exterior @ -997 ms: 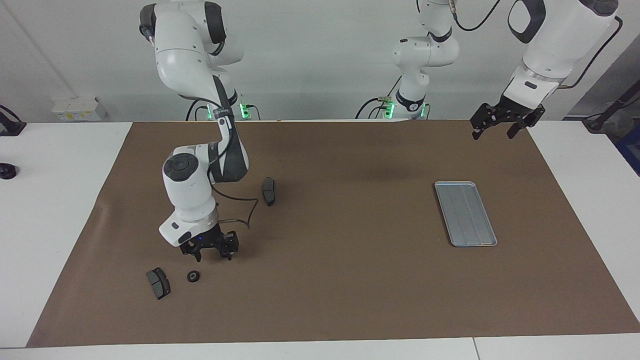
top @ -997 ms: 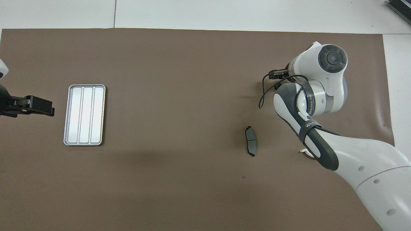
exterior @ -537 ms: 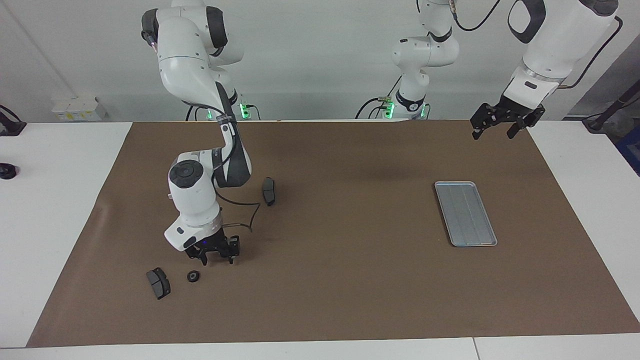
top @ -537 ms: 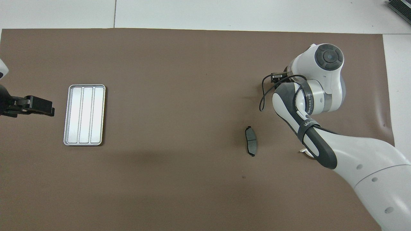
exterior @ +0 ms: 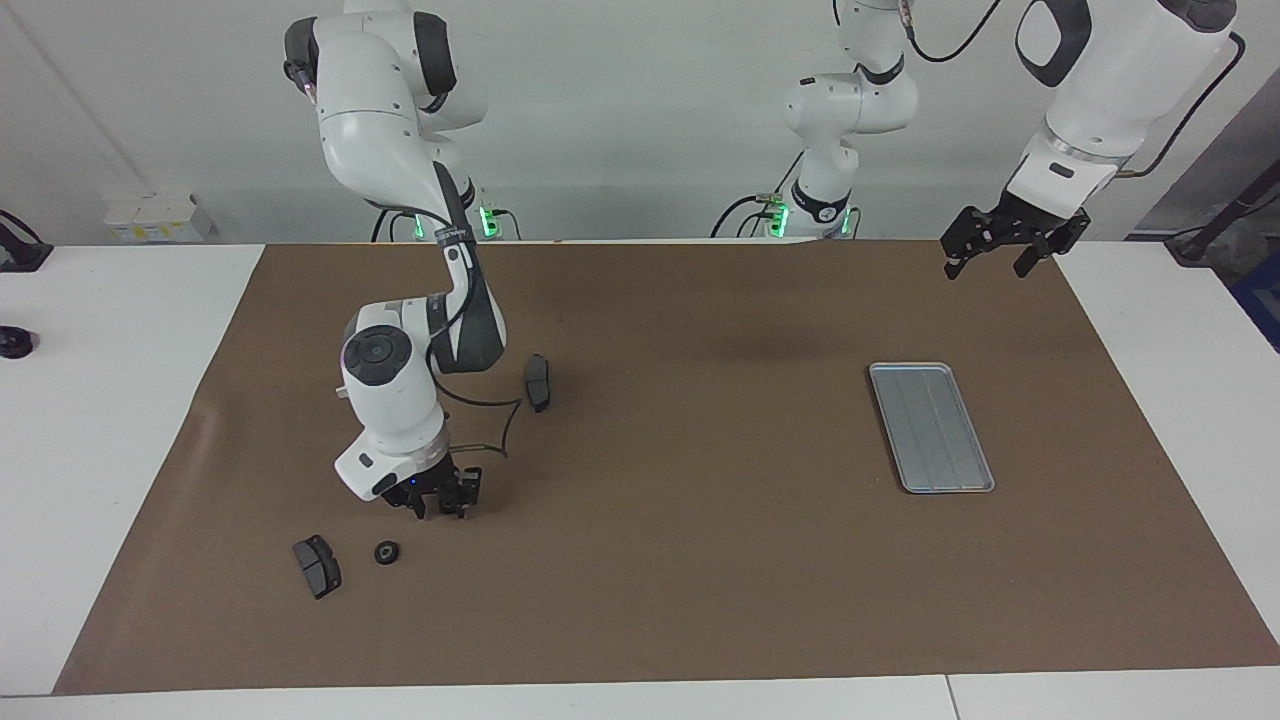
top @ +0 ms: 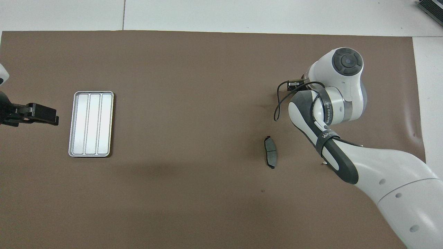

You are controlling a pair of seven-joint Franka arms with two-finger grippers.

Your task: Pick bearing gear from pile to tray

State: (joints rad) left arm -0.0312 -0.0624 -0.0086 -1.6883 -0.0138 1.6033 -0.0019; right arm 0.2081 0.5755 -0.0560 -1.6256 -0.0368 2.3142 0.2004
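The pile lies scattered at the right arm's end of the mat. A tiny black gear (exterior: 387,552) sits beside a dark brake pad (exterior: 317,566). A second brake pad (exterior: 539,382) lies nearer to the robots and also shows in the overhead view (top: 270,156). My right gripper (exterior: 445,503) hangs low over the mat, just beside the gear and apart from it. In the overhead view the right arm hides this gripper, the gear and the first pad. The silver tray (exterior: 930,427) lies empty at the left arm's end, also in the overhead view (top: 91,123). My left gripper (exterior: 1000,262) waits open, raised beside the tray. The white bracket is hidden.
The brown mat (exterior: 700,560) covers most of the white table. A black cable (exterior: 490,425) loops from the right wrist over the mat. A small dark object (exterior: 14,342) sits on the white table past the right arm's end of the mat.
The right wrist has turned and the right gripper has shifted slightly toward the middle of the table, still low beside the gear. The left arm, the tray and the pile parts have not moved.
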